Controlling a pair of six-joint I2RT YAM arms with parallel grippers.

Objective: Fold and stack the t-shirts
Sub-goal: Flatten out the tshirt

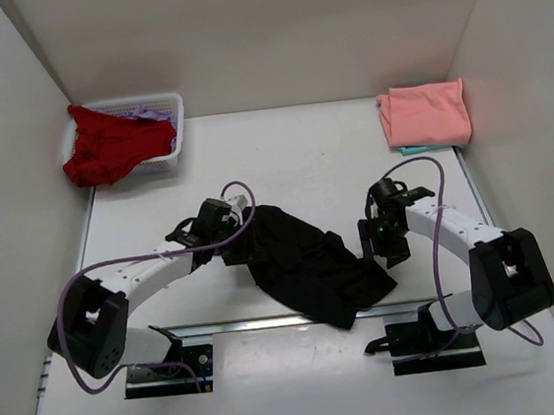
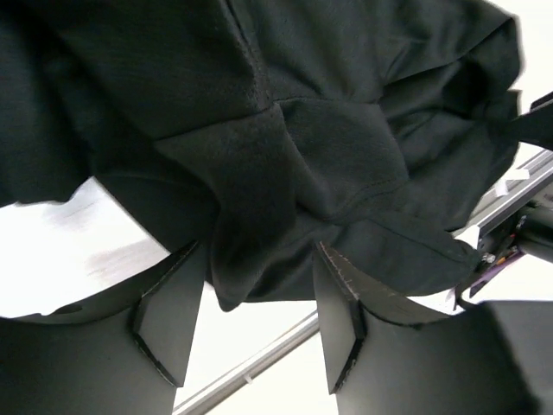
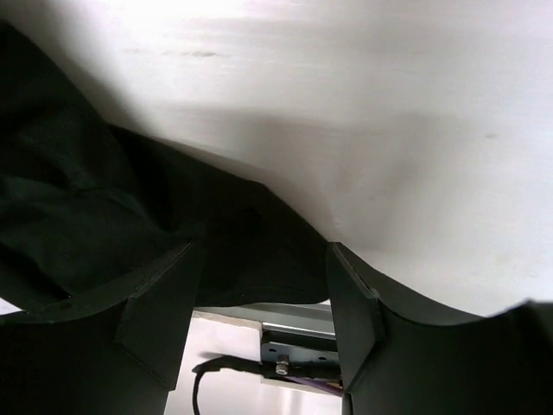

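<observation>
The black t-shirt (image 1: 303, 264) lies crumpled on the table between my two arms. My left gripper (image 1: 225, 235) is at its left end. In the left wrist view its fingers (image 2: 168, 320) stand wide apart, and a fold of the black t-shirt (image 2: 259, 199) hangs between their tips. My right gripper (image 1: 385, 241) is at the shirt's right edge. It is open, with the black cloth (image 3: 251, 259) between its fingertips (image 3: 354, 303). The salmon-pink t-shirt (image 1: 426, 113) lies folded at the back right. The red t-shirt (image 1: 112, 145) hangs over the basket's front.
The white slatted basket (image 1: 175, 129) stands at the back left with a purple cloth (image 1: 148, 112) inside. A teal edge (image 1: 415, 149) shows under the pink shirt. A metal rail (image 1: 230, 323) runs along the table's near edge. White walls enclose the table.
</observation>
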